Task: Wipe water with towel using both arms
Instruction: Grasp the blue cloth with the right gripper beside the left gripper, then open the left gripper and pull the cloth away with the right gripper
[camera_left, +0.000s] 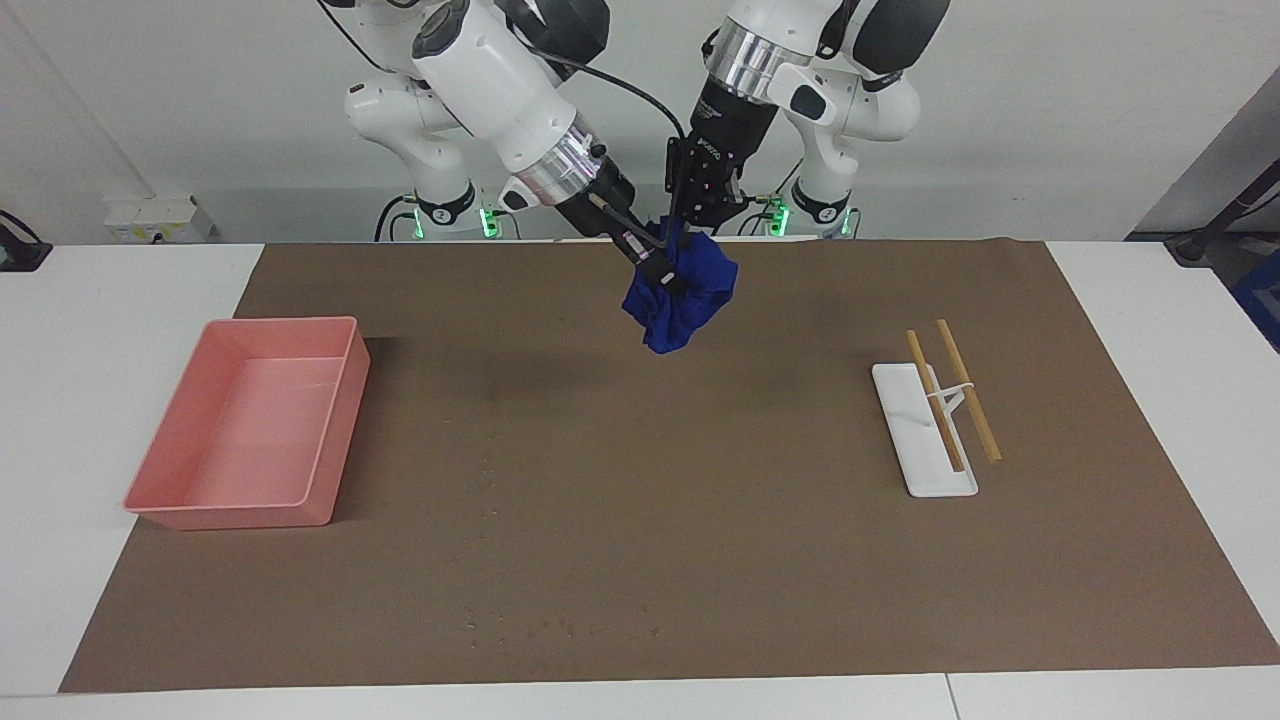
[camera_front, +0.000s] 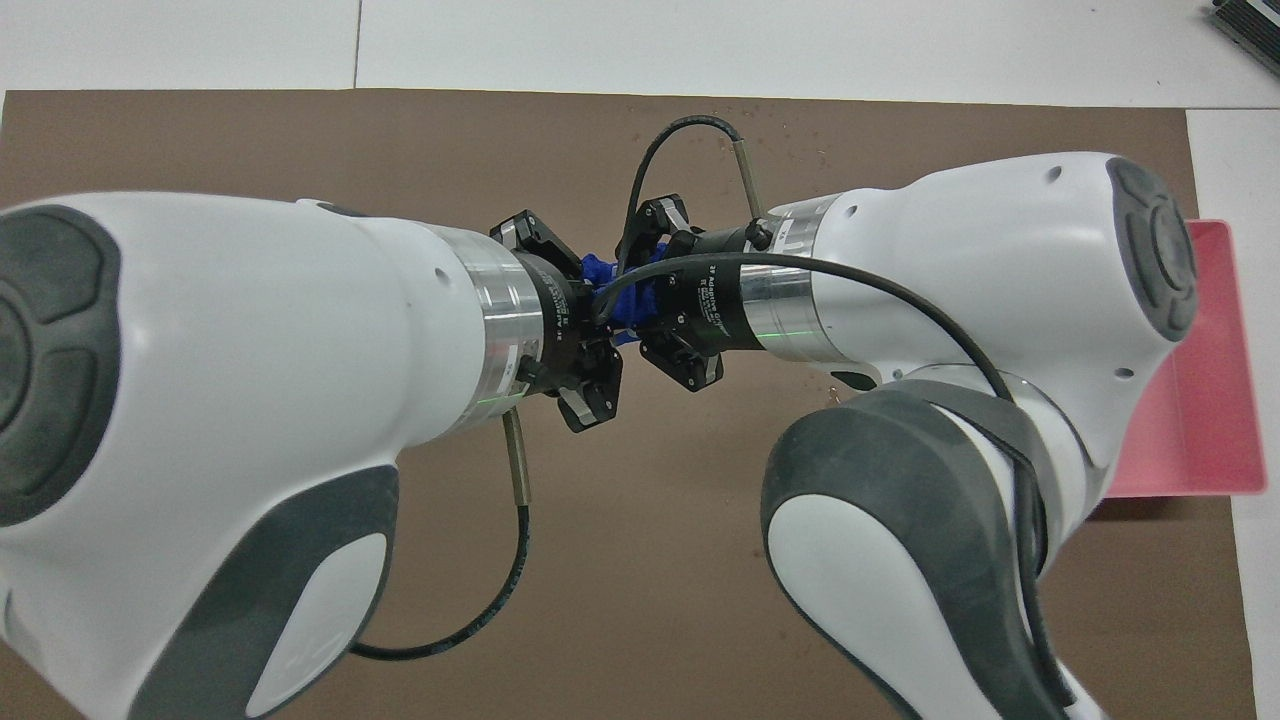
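Facing view: the small crumpled royal-blue towel (camera_left: 682, 295) hangs in the air over the brown mat (camera_left: 640, 560), at the robots' end, roughly midway btwn both arms' ends of the table. The right arm's black two-finger gripper (camera_left: 655, 268) and the left arm's black gripper (camera_left: 690, 232) both meet at its top; each looks to be pinching a bunch of cloth, jaws pressed into the folds. The pink rectangular plastic tray (camera_left: 335, 425) sits at the right arm's end, the white rectangular dish (camera_left: 925, 470) w/ two wooden sticks (camera_left: 968, 390) at the left arm's end.

Overhead view: the grippers face each other, wrists nearly touching, blue cloth just showing btwn them (camera_front: 612, 290).

Progress, my read: towel picked up by both; no clear puddle visible, wiping itself not yet done.
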